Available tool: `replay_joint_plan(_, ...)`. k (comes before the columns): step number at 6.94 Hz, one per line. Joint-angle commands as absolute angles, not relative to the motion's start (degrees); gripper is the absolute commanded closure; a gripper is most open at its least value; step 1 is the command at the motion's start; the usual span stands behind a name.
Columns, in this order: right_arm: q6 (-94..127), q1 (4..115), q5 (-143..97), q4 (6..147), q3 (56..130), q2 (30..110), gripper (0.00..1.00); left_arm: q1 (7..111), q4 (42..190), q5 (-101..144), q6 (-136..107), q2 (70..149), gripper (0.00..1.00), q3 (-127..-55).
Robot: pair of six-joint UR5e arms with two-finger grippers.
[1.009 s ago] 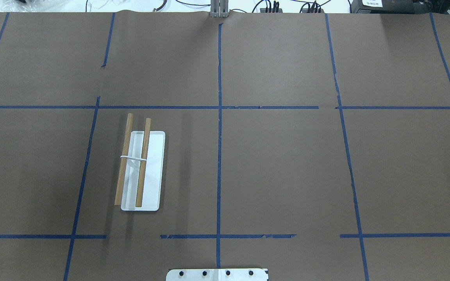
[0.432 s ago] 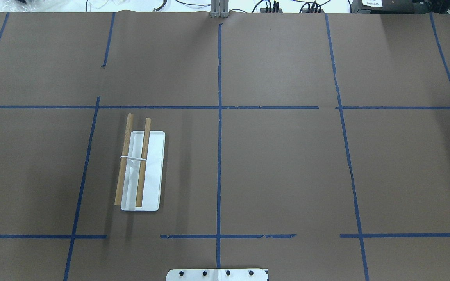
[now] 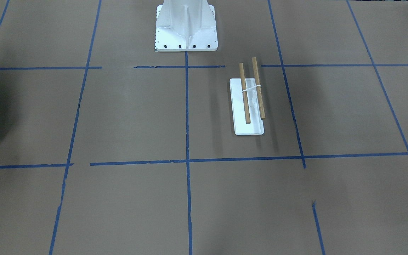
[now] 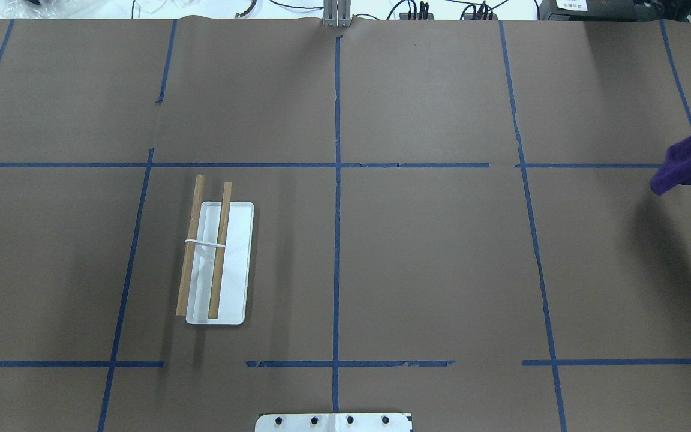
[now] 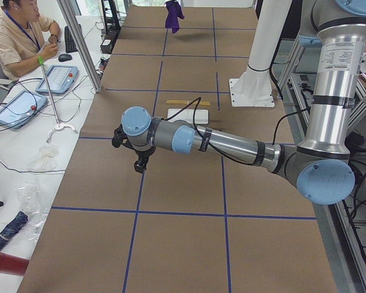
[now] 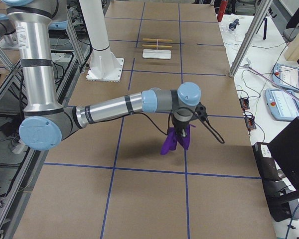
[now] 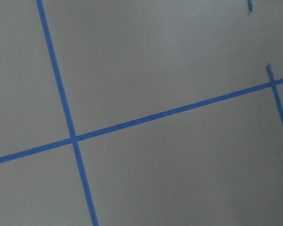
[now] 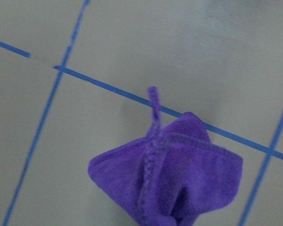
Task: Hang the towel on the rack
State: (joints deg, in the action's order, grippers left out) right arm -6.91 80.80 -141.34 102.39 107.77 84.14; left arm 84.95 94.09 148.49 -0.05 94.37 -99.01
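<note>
On the left half of the brown-paper table [image 4: 429, 252], near the robot's base, stands the rack [image 4: 221, 249]: a white oblong tray [image 4: 239, 264] carrying two wooden rods [image 4: 189, 246] side by side, joined at mid-length by a thin white bracket. The rods run from near to far. Nothing hangs on them.

Well apart from it, at the table's right edge, a purple towel [image 4: 690, 161] hangs bunched in the air beneath the right gripper [image 6: 181, 130], clear of the paper, with its shadow below. The cloth bunches around the fingers, which are nearly closed on it.

The left gripper [image 5: 140, 160] hovers over bare paper at the far left end of the table. Whether it is open cannot be told.

Blue tape lines [image 4: 336, 240] divide the paper into squares. A white label [image 4: 571, 5] on a black box beyond the far edge has print too small to read.
</note>
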Motion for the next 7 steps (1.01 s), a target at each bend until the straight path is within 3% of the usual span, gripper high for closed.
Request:
replay_joint_plan(1,14.32,66.86,-141.68,102.66,115.04,74.51,1.0,79.92,108.82,155.68,-18.89,94.48,0.0,-98.71)
replay_joint_plan(4,29.49,52.16,-136.43,102.66,114.61,59.72,1.0,68.5,122.15,155.75,-52.55,105.42,0.0,-97.83)
replay_joint_plan(7,31.46,43.52,-125.62,102.66,114.96,55.56,1.0,52.53,122.17,144.45,-83.59,119.15,0.0,-98.35)
